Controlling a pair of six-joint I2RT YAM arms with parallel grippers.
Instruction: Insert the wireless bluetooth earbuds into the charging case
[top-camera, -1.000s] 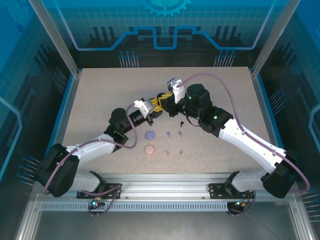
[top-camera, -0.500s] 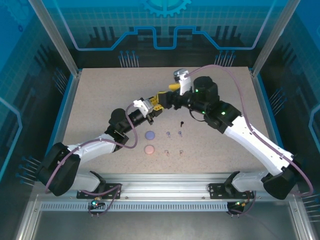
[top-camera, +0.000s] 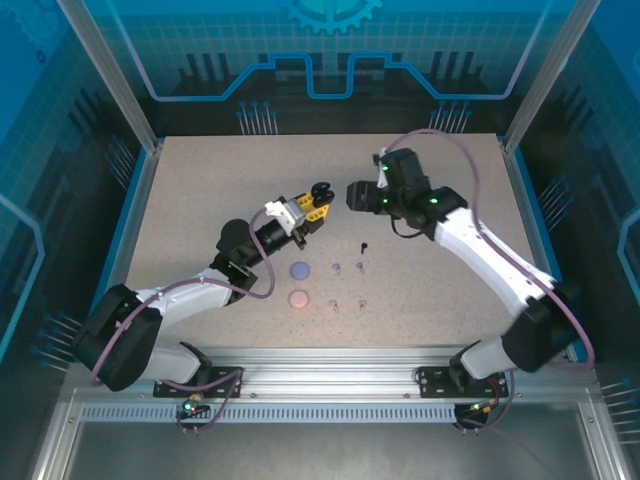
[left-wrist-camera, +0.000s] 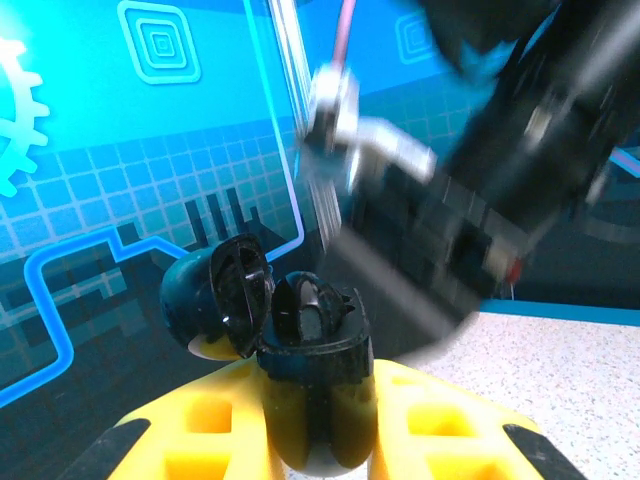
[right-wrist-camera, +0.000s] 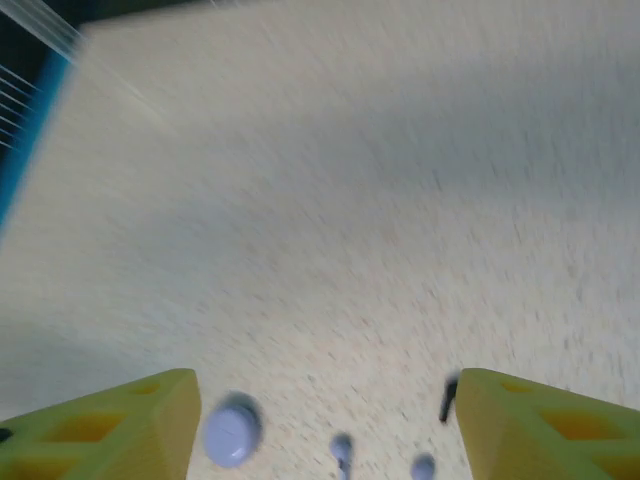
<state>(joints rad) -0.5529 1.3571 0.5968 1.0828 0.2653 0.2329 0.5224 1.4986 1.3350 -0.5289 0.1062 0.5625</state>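
Observation:
My left gripper (top-camera: 312, 203) is shut on the black charging case (top-camera: 321, 189), held above the table. In the left wrist view the case (left-wrist-camera: 315, 345) stands upright between the yellow fingers (left-wrist-camera: 440, 420) with its lid (left-wrist-camera: 238, 292) swung open to the left. A dark bud-like shape (left-wrist-camera: 308, 305) sits in its well. My right gripper (top-camera: 357, 197) hangs open just right of the case, apart from it. One black earbud (top-camera: 364, 244) lies on the table, also seen beside the right fingertip (right-wrist-camera: 449, 398). Two lavender earbuds (top-camera: 336, 267) and two pale pink earbuds (top-camera: 334, 304) lie nearer.
A shut lavender case (top-camera: 300, 270) and a shut pink case (top-camera: 298, 299) lie left of the loose buds. The lavender case (right-wrist-camera: 232, 432) lies below the left gripper. The right arm (left-wrist-camera: 500, 170) passes blurred close behind the black case. Blue walls ring the table (top-camera: 200, 190).
The right gripper has opened and pulled back to the right from the black case, its arm swinging toward the back right. The left arm and the case have barely moved.

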